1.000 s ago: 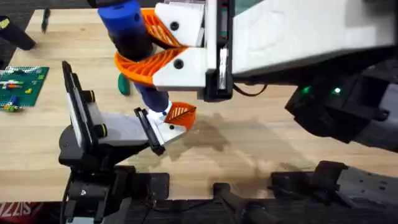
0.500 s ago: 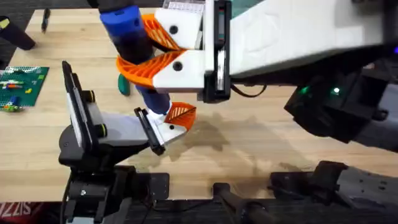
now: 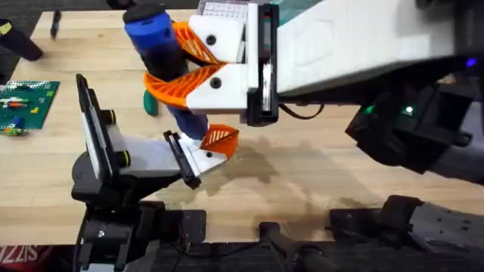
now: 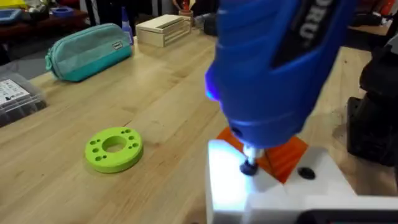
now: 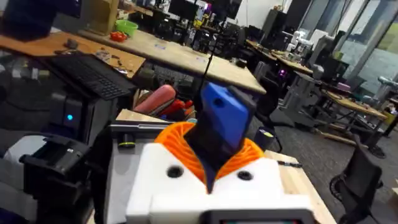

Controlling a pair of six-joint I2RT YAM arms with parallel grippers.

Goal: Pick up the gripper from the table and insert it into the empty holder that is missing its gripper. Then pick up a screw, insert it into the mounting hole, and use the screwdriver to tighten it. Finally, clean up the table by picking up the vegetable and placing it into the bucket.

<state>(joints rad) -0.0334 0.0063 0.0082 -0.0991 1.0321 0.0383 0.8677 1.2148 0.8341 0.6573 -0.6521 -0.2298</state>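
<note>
Screwdriver (image 3: pixel 160 53) is clamped upright between the right gripper's (image 3: pixel 181 68) orange pads, bit on the white holder (image 4: pixel 273 193). Light wooden table (image 3: pixel 302 166) carries a green ring (image 4: pixel 114 148) and teal pouch (image 4: pixel 87 50); left gripper's state cannot be told.

Overhead: looking down and forward over table (image 3: pixel 302 174). Both wrist views: very close on the screwdriver (image 3: pixel 155 34), shared with overhead.

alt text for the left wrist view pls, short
The blue screwdriver stands upright close to the camera, its metal bit pressed on a dark screw in a white block with an orange tip behind it. On the wooden table farther off lie a bright green ring-shaped disc and a teal zip pouch.
</note>
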